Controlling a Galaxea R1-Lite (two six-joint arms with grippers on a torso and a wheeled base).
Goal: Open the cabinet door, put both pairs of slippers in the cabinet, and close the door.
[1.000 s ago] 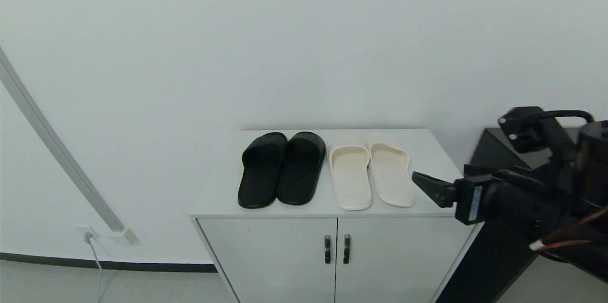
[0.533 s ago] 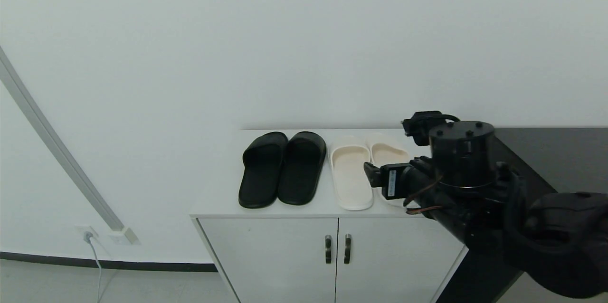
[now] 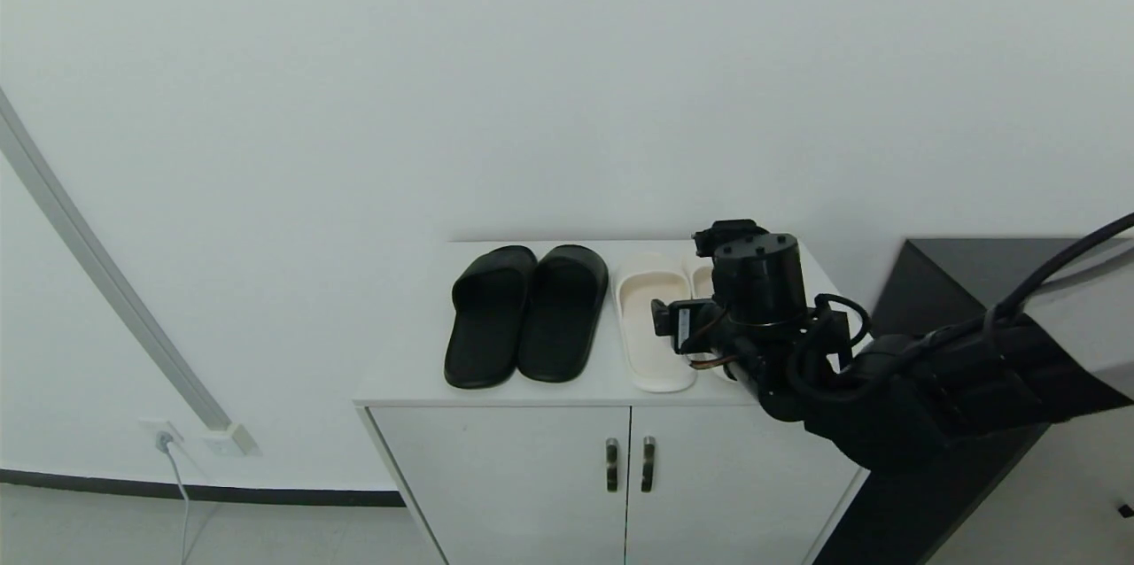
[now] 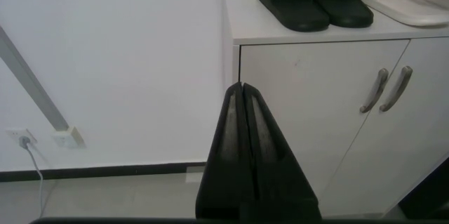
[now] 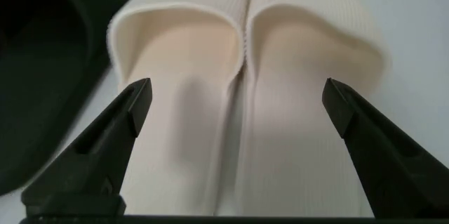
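Both pairs lie on top of the cabinet, its two doors shut: black slippers at its left half, cream slippers just beside them. The right gripper hangs over the cream pair, jaws spread wide and empty. The left gripper, fingers pressed together on nothing, sits low off the cabinet's front left corner.

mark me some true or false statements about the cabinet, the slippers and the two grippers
1. The cabinet doors are shut. True.
2. The black slippers lie inside the cabinet. False: they sit on top of it, beside the cream slippers.
3. The right gripper is open, facing the cream slippers. True.
4. The left gripper grips a door handle. False: it is shut on nothing, apart from the handles.
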